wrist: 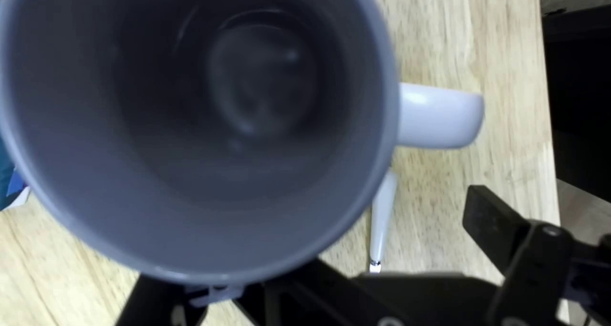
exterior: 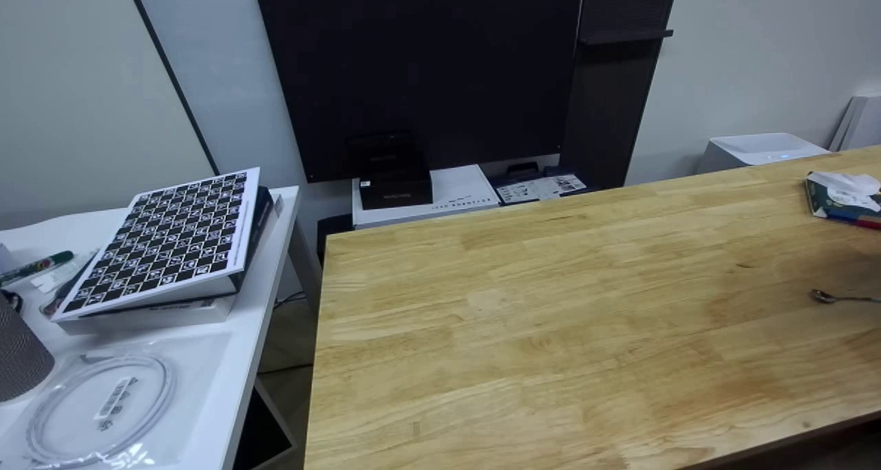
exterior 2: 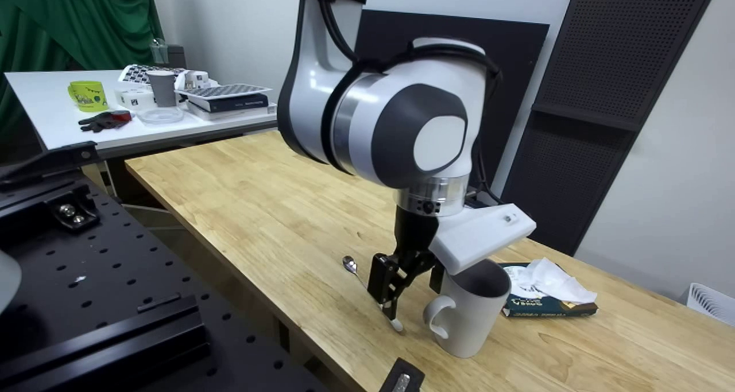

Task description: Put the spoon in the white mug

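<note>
Going by how things lie, I judge the task barely begun: the spoon (exterior 2: 349, 263) rests on the wooden table (exterior 2: 247, 202), outside the white mug (exterior 2: 468, 323). In place so far is only my gripper (exterior 2: 411, 295), low over the spoon, its jaws wide apart with nothing held. In an exterior view the tip of the spoon's white handle (exterior 2: 396, 324) lies at about nine o'clock from the mug, and its bowl (exterior: 822, 296), which both exterior views show, between nine and ten. From my wrist, the mug's handle (wrist: 439, 116) points to three o'clock, while the spoon's handle shows at about four, between my fingers (wrist: 494, 230). One finger is just beside the mug, partly hidden under the rim in the wrist view; whether they touch, I cannot tell. By my reckoning nearly everything is left: grip the handle, lift, bring the spoon over the mug's mouth, lower it and let go.
</note>
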Motion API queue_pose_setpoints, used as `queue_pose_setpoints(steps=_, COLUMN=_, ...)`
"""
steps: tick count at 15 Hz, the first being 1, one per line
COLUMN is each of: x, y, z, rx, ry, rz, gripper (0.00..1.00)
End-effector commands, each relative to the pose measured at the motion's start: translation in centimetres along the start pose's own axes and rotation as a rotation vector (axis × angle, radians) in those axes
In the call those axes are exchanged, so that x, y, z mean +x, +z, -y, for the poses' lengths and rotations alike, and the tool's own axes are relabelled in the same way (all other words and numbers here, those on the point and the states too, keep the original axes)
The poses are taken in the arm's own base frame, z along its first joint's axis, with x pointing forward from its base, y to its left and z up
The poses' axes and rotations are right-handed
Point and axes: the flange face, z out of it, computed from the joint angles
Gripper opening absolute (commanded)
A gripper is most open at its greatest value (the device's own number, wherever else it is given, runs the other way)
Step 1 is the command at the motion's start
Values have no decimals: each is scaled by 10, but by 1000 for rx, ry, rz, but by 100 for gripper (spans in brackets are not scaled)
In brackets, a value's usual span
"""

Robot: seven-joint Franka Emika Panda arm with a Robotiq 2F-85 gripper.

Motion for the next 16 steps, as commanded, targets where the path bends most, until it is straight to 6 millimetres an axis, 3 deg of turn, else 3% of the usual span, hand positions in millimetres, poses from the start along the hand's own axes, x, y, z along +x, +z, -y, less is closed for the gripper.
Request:
queue_pose_setpoints(steps=1, x=0, y=0, z=0, rx=1, ry=0, rz=0, gripper=100)
queue_pose_setpoints(steps=8, x=19, y=7, z=-3, rx=-45, ry=32, rz=-13, gripper=100)
queue_pose_setpoints(steps=16, x=37, y=32, z=4, rx=-17, ry=32, rz=3, gripper=100)
